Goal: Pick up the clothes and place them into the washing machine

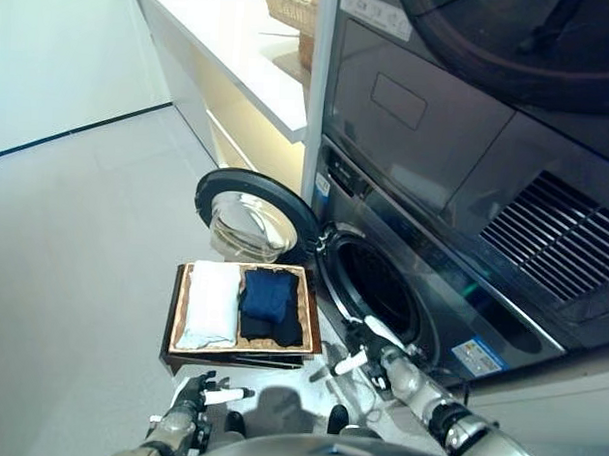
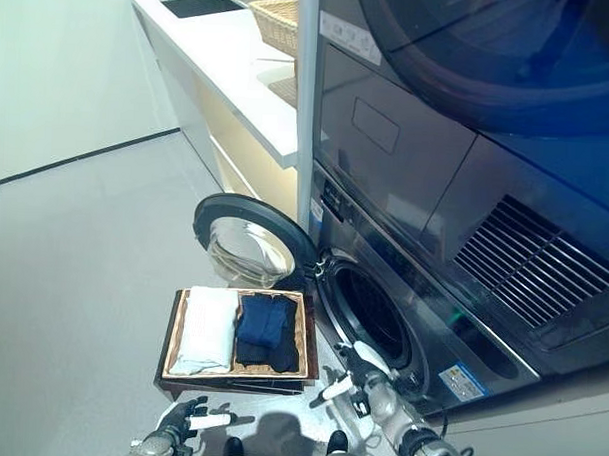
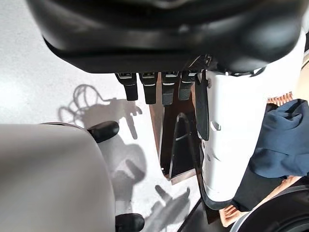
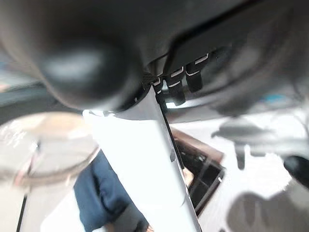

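In the tray [image 1: 181, 302], folded navy clothes [image 1: 269, 299]

Head stereo pair looking down, wrist cameras close, all sharing tray [image 1: 178, 314]

- The left hand [image 1: 201, 396] sits low at the view's lower left, palm empty, its fingers [image 3: 147, 88] straight and its white-covered thumb pointing right.
- The right hand [image 1: 368, 348] reaches forward from the lower right on a raised arm, fingers [image 4: 176, 89] relaxed, holding nothing.
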